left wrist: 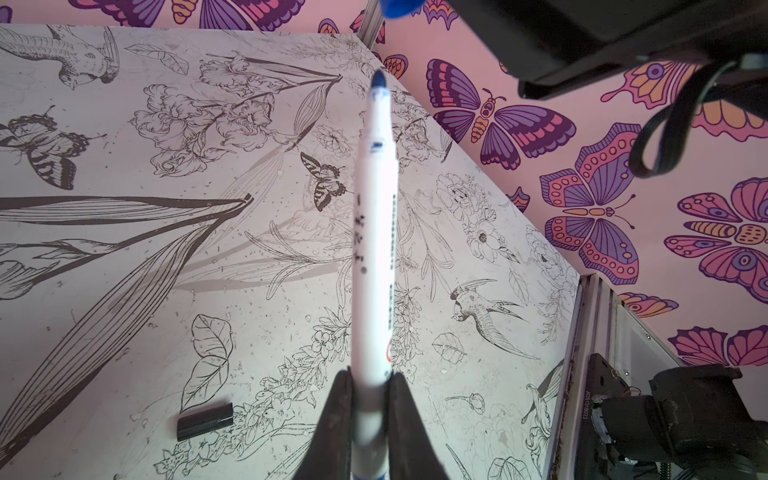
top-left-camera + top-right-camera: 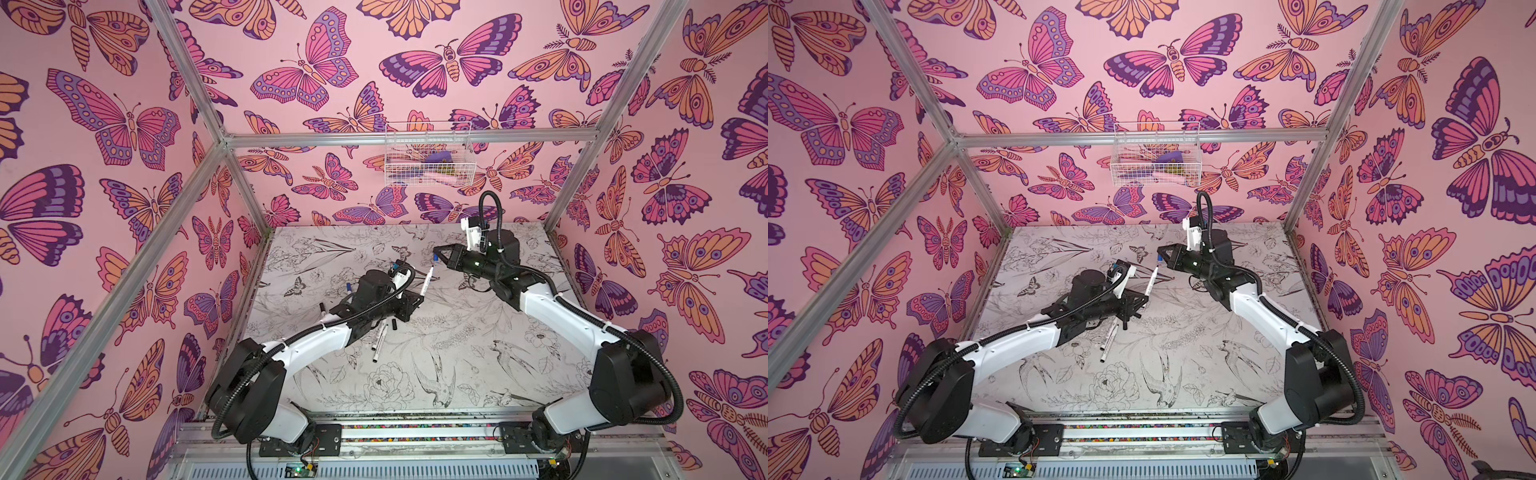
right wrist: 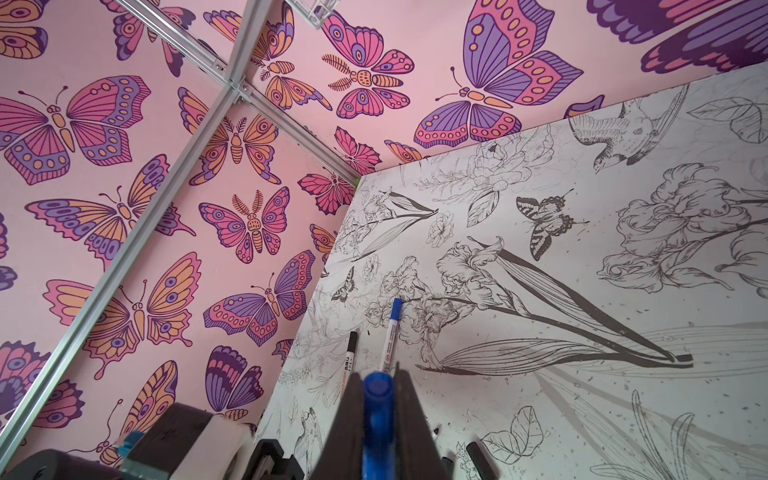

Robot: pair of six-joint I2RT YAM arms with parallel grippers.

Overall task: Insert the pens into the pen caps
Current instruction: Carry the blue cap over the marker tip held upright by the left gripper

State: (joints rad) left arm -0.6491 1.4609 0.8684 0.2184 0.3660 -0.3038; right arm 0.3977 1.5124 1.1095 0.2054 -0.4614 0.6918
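Pens (image 2: 379,344) lying under the arm (image 2: 316,345) of the left gripper (image 1: 370,380) are partly hidden by it, so their number cannot be told. One white pen (image 1: 374,249) is pinched at its lower end by the left gripper, its blue tip blurred. Just beyond that tip a blue pen cap (image 3: 377,392) is clamped in the right gripper (image 3: 377,372). High behind the left gripper a wire basket (image 2: 399,178) is hung; its purple and pink contents cannot be made out.
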